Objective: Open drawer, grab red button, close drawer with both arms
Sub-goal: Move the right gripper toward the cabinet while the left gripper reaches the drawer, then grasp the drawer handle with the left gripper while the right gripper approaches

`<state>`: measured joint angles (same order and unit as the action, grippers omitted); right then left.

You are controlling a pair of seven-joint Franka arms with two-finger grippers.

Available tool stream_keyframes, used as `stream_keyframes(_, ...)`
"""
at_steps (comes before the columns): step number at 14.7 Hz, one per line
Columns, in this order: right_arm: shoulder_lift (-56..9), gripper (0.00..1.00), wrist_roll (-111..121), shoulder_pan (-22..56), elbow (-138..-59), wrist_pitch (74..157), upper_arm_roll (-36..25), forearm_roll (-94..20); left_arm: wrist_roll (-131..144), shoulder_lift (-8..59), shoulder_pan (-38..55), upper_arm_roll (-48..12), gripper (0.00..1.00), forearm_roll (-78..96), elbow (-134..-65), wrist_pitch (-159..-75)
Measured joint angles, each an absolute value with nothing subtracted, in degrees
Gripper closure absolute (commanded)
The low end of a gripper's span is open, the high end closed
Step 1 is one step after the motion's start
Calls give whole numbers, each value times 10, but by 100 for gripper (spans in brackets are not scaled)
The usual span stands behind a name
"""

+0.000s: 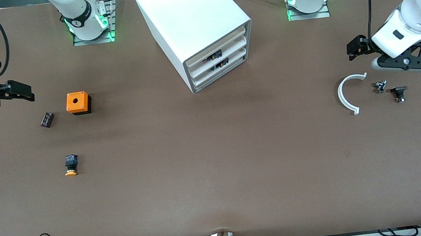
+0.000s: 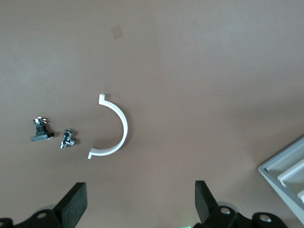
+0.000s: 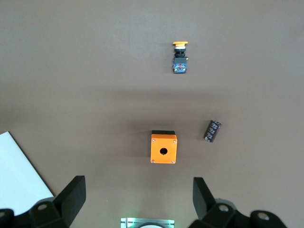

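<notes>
Both the left gripper (image 1: 351, 50) and right gripper (image 1: 23, 90) hang open; your drawer (image 1: 214, 52), upper centre, sits shut and angled, so a skewed pull may shift the cabinet (image 1: 193, 25).

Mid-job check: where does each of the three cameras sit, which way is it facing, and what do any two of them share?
Front view: high across the table, facing both bases; cabinet central, left hand and right hand showing.
Left wrist view: looks down past its open fingers at the white clip, shared with front.
Right wrist view: looks down past open fingers at the orange box, shared with front.
</notes>
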<state>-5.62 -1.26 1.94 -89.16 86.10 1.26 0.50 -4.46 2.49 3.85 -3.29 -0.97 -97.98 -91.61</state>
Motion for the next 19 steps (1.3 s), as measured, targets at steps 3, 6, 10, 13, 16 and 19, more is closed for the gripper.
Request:
stream_keyframes(3, -76, 0, -44, 35, -891, 871, 14, 5, -80, 30, 58, -36, 0, -6, -980, -893)
stream_keyframes(6, -96, 0, -82, 53, -891, 892, 14, 5, -134, 35, 63, -38, 0, 38, -980, -886)
stream_keyframes(10, -123, 0, -149, 81, -891, 925, 15, 4, -188, 47, 57, -35, 0, 130, -980, -876)
stream_keyframes(13, -138, 0, -193, 96, -891, 944, 15, -14, -199, 64, 52, -34, 0, 213, -980, -856)
stream_keyframes(16, -151, 0, -231, 109, -891, 963, 15, -22, -201, 86, 51, -34, 0, 307, -980, -829)
stream_keyframes(19, -163, 0, -275, 129, -890, 969, 15, -22, -210, 118, 52, -35, 0, 388, -981, -807)
